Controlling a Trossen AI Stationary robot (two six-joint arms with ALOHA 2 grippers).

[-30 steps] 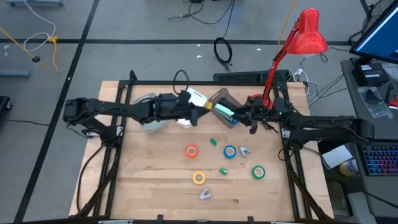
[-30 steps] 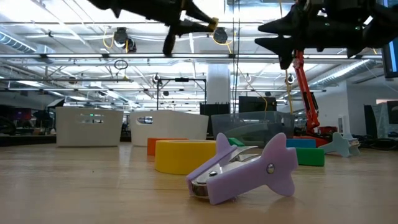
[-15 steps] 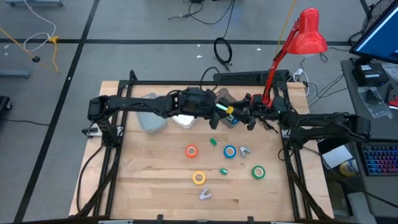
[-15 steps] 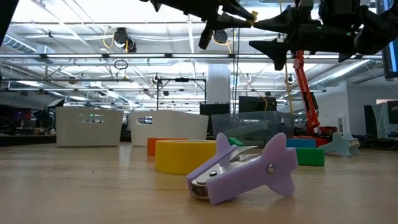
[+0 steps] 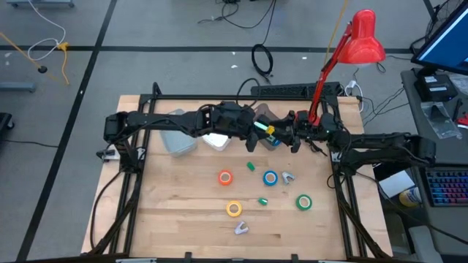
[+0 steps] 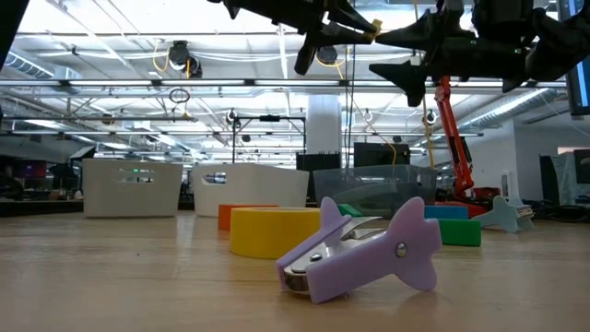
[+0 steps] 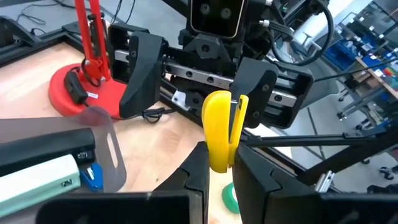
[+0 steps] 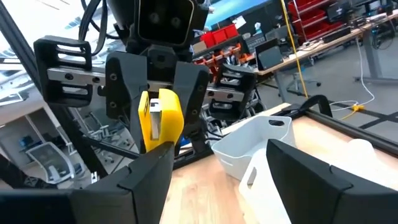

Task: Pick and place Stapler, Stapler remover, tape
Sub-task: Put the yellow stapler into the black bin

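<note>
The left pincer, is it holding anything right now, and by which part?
Yes. The left pincer is shut on a small yellow stapler, pinching its lower end, held out towards the open, empty right pincer.

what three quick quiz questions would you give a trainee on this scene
1. True or false: the right gripper is shut on the yellow object.
2. Which tape roll lies nearest the purple staple remover? A orange, B yellow, C green.
3. Fill in: ___ tape rolls lie on the table.
Key: 1 false, the left gripper holds it; 2 B, the yellow roll; 3 four.
</note>
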